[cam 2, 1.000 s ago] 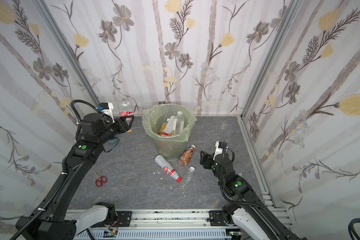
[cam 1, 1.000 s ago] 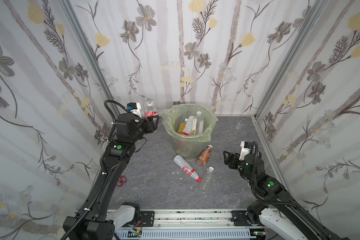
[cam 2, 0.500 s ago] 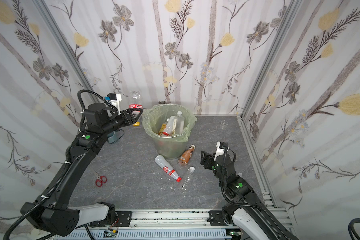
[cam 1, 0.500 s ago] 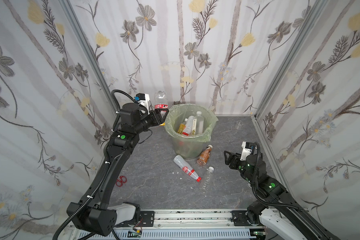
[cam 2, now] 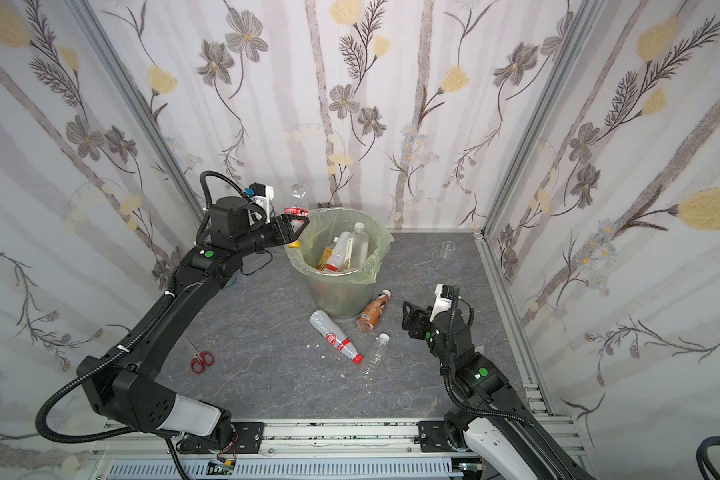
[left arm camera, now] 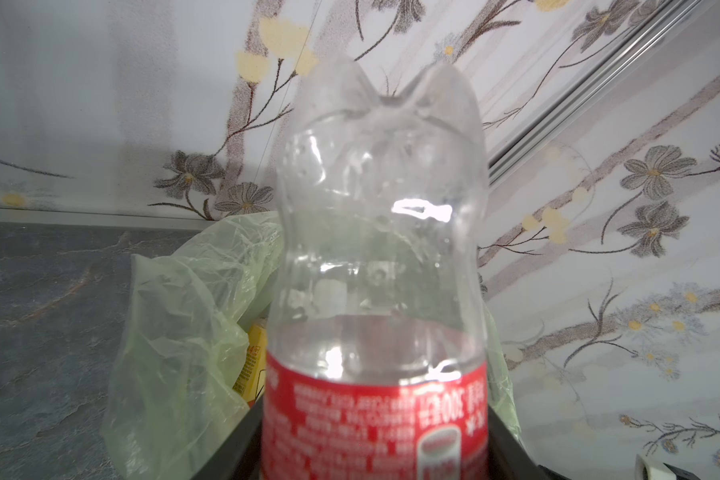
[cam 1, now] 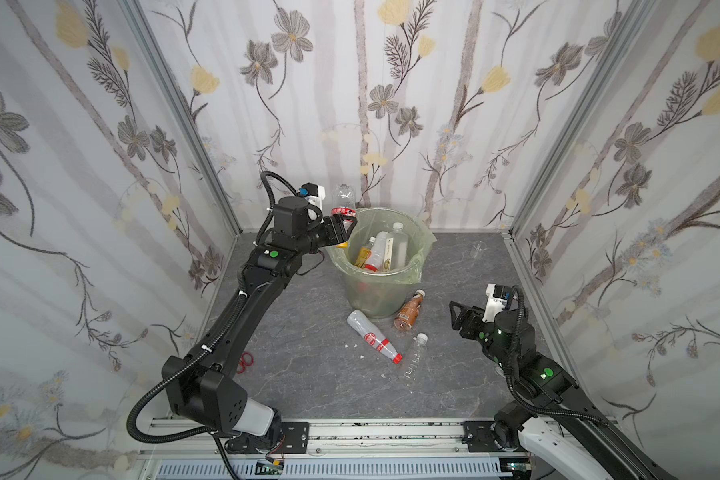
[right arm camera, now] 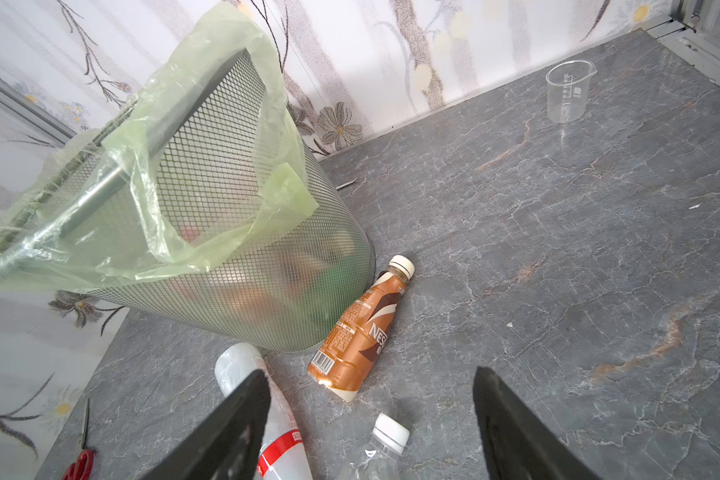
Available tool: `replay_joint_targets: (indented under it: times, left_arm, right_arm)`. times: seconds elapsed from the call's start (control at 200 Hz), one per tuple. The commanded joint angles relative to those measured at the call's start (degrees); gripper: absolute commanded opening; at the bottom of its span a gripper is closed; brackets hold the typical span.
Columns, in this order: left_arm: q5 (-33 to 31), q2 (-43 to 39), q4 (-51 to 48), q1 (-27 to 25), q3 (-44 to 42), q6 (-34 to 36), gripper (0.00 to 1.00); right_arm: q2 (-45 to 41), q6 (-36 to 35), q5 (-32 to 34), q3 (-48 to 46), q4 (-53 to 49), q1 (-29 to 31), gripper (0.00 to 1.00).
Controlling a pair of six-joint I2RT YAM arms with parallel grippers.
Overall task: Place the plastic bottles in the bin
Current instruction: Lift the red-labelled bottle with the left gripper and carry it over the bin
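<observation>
Several bottles (cam 1: pixel 377 253) are seen in the green-bagged mesh bin (cam 1: pixel 385 297); a clear red-labelled bottle (cam 1: pixel 344 198) is gripped by the left tool (cam 1: pixel 346 223); three are left; the right tool (cam 1: pixel 454 318) is spread, empty.

Three walls (cam 1: pixel 391 104) close in the cell, all papered white-grey: pale vertical stripes, dark grey flowers, yellow buds, thin brown stems. Aluminium corner posts (cam 1: pixel 173 93) run up where the back wall meets each side wall. The worktop (cam 1: pixel 308 386) is a dark grey stone pattern with light veins, plus rusty streaks in the right wrist view. A metal rail (cam 1: pixel 371 434) runs along the near edge. Light is even and diffuse, with soft shadows.
</observation>
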Motion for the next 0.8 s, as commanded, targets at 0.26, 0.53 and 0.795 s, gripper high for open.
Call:
replay_joint_targets:
  times: [0.26, 0.53, 0.795]
  left_arm:
    - [-4.2, 6.8, 1.4, -3.0, 2.7, 3.5, 0.55]
    - [-6.4, 8.7, 1.2, -3.8, 2.2, 4.0, 0.57]
    - [-7.0, 9.3, 1.2, -3.7, 2.0, 4.2, 0.64]
  right_arm:
    - [0.3, 0.3, -0.3, 0.2, 0.3, 0.0, 0.78]
    - [1.5, -0.1, -0.8, 1.2, 0.5, 0.0, 0.78]
    - [1.9, -0.1, -1.3, 1.4, 1.0, 0.1, 0.78]
